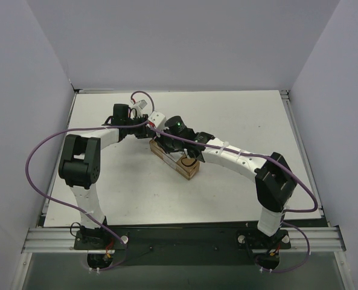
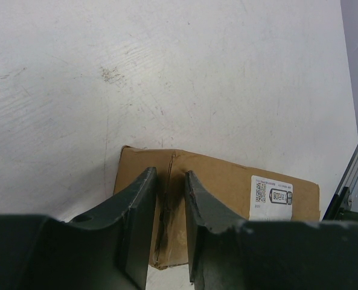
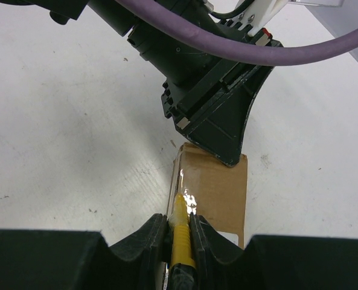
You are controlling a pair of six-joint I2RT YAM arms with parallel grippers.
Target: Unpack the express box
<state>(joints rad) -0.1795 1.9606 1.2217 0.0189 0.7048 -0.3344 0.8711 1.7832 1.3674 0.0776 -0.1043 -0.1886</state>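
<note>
Box lies diagonally, far-left to near-right; right gripper clamps a knife above it, left gripper narrowly parted, hold unclear.

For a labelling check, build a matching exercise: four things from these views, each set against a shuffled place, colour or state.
Things:
1. left gripper
2. right gripper
3. express box
4. shipping label

Descriptions:
A. brown, lying on the table
B. white, on the box
C. closed on the yellow knife
D. fingertips at the box's end

Pairs: 1-D, 2-C, 3-A, 4-B.
</note>
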